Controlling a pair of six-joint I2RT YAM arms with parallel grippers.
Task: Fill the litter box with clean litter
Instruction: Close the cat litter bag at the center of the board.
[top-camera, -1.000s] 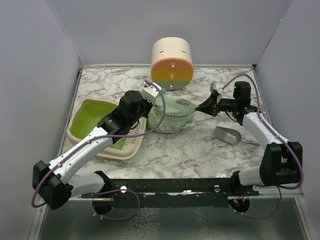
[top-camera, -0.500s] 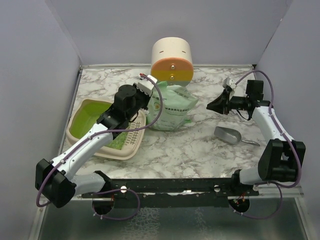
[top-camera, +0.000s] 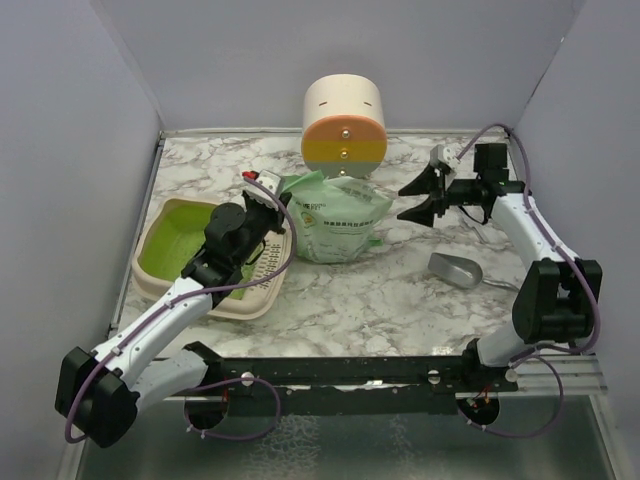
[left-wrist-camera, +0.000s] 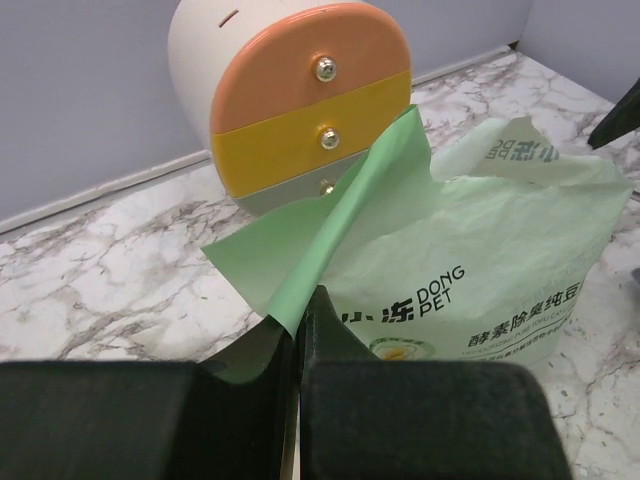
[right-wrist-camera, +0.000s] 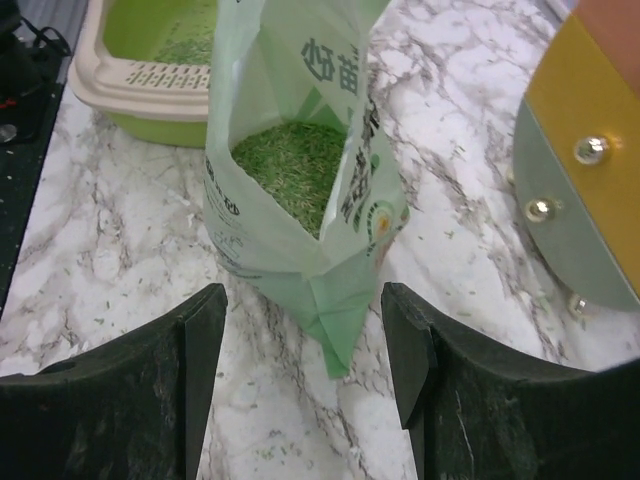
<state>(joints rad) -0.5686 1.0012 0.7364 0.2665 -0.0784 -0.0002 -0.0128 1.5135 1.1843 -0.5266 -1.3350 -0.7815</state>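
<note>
Bag (top-camera: 345, 228) thin crinkled matt plastic; litter box (top-camera: 240, 305) smooth plastic; table (top-camera: 380, 300) polished marble-look.

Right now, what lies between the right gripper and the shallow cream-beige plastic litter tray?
The soft mint-green plastic bag, open-topped; the right wrist view shows it.

**What Stays Out of Sight**

From above, cannot follow the near right part of the litter box (top-camera: 165, 240) — covered by the left arm (top-camera: 170, 310), along with much of its slotted side. Cannot read the dark print on the bag (top-camera: 340, 225) or trace the handle of the scoop (top-camera: 457, 270); too small. In the left wrist view, loses the top of the cylinder (left-wrist-camera: 290, 90) past the upper edge and its lowest band behind the bag's raised flap; hides the bag's lower part behind the left tool (left-wrist-camera: 298, 330). In the right wrist view, cuts the litter box and the bag's upper end at the top edge — the cylinder at the right.
</note>
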